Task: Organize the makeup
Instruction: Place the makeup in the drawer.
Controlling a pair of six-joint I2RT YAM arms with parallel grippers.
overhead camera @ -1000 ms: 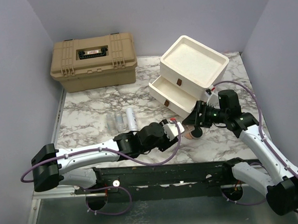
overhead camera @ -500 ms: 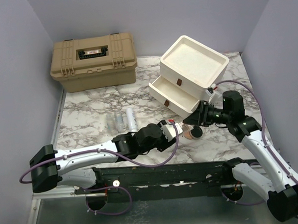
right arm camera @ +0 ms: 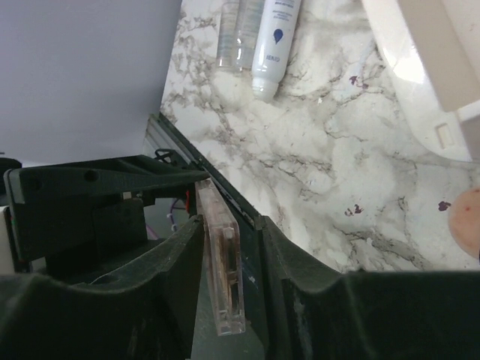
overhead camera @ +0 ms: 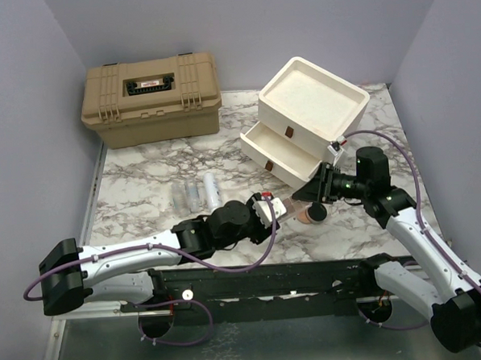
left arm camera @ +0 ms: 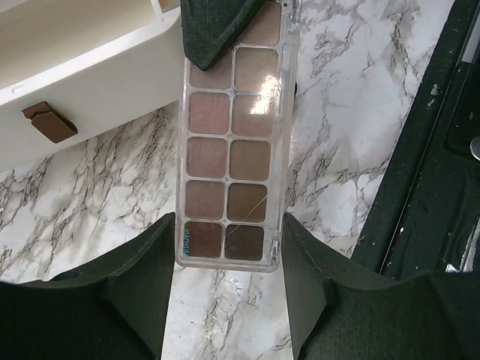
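Note:
A rectangular pink palette in a clear case hangs above the marble between both arms. My right gripper is closing on its far end, one finger lying over the top face. In the right wrist view the palette stands edge-on deep between the right gripper fingers. My left gripper is closed, its fingertips holding the palette near end. A round compact with peach powder lies below the right gripper. A whitish bottle and two slim tubes lie left of centre. No brushes are in view.
The cream drawer unit stands at the back right with its lower drawer pulled open, close to the palette. A tan toolbox sits shut at the back left. The black base rail runs along the near edge.
My left gripper has barely moved, and the palette still sits between its fingertips. The right gripper has stayed with the palette and risen slightly.

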